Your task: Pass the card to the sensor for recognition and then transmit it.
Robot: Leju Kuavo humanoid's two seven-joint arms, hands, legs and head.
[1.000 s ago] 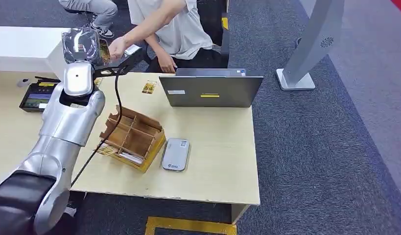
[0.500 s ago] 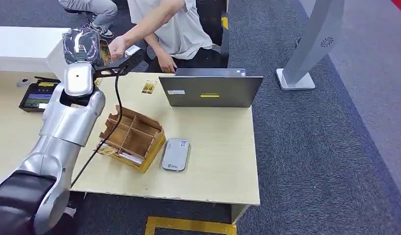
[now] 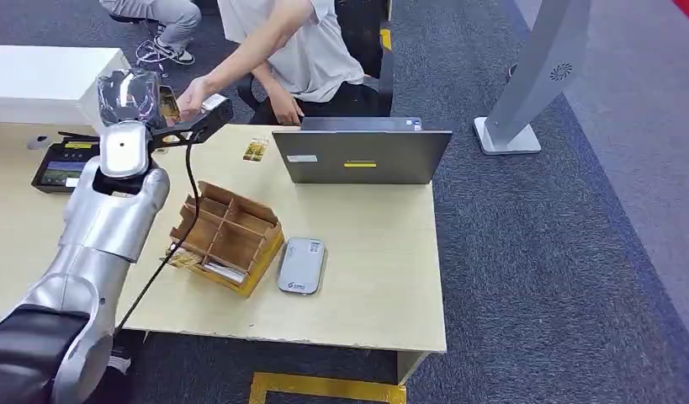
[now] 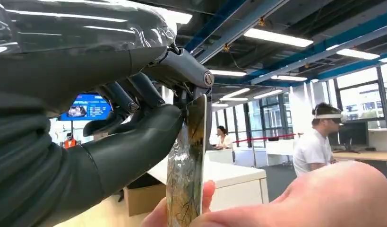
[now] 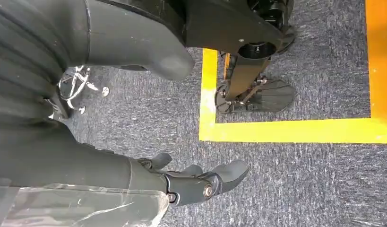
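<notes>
Handover step: card (image 4: 186,165) is pinched by left robot hand (image 4: 134,137) at upper left of head view, person's hand (image 3: 189,97) touching it. Release is needed next. Right robot hand (image 5: 196,182) hangs empty, fingers apart.

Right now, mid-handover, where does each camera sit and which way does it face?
Head view: high on the body, looking down at the beige wooden table; the silver left arm reaches toward a seated person.
Left wrist view: behind the left hand, looking out into the office; it pinches the glossy patterned card, which a person's hand also touches.
Right wrist view: on the hanging arm, looking down at grey carpet; right hand empty.
Shared: head and left wrist views both show the card handover.
</notes>
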